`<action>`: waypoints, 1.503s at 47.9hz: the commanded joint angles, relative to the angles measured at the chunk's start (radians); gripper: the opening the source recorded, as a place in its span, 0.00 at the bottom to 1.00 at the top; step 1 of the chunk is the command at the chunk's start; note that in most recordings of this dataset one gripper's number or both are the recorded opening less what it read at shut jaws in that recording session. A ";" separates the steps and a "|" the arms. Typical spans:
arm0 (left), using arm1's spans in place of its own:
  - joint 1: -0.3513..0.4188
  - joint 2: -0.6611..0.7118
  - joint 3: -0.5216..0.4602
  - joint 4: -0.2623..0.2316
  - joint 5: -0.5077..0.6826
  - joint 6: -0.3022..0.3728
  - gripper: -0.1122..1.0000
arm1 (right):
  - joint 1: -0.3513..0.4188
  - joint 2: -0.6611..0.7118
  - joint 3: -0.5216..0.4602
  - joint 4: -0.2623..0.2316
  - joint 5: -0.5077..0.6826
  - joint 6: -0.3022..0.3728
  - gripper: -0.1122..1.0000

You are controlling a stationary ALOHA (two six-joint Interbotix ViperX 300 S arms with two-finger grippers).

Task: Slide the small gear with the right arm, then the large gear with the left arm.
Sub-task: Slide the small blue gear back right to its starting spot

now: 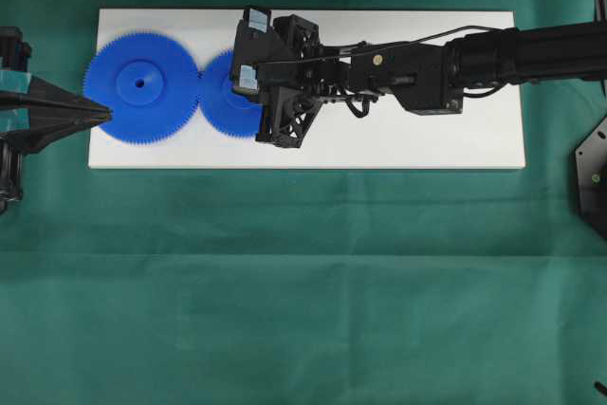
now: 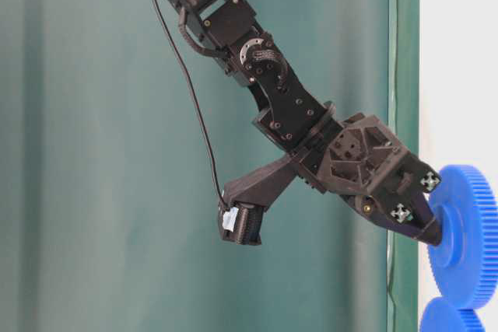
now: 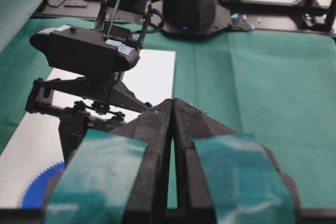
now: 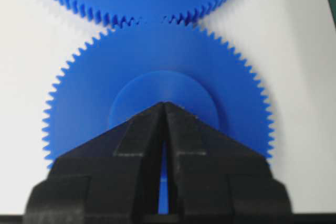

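Bright even light, soft shadows, blurred wrist foregrounds

I see both gears, small (image 4: 157, 124) and large (image 1: 140, 87), as matt blue plastic. The board (image 1: 427, 139) looks smooth white; the cloth (image 1: 303, 282) is creased green fabric.

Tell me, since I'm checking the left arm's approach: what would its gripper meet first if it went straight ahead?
The left gripper, shut, points over the large gear; its tip sits high above the rim, so it would likely pass over those teeth and meet the right arm first.
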 commanded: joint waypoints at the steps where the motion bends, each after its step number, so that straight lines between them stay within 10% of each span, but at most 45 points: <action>1: 0.002 0.003 -0.009 -0.002 -0.011 -0.002 0.10 | 0.008 -0.014 -0.011 -0.003 -0.005 -0.002 0.56; 36: 0.002 0.000 -0.002 -0.003 -0.011 -0.018 0.10 | 0.005 -0.084 0.069 -0.009 0.011 0.000 0.56; 58: 0.002 -0.025 0.006 -0.003 -0.008 -0.026 0.10 | -0.020 -0.371 0.508 0.002 0.009 0.011 0.56; 72: 0.002 -0.035 0.011 -0.003 -0.008 -0.026 0.10 | -0.083 -0.706 0.834 0.006 0.011 0.241 0.55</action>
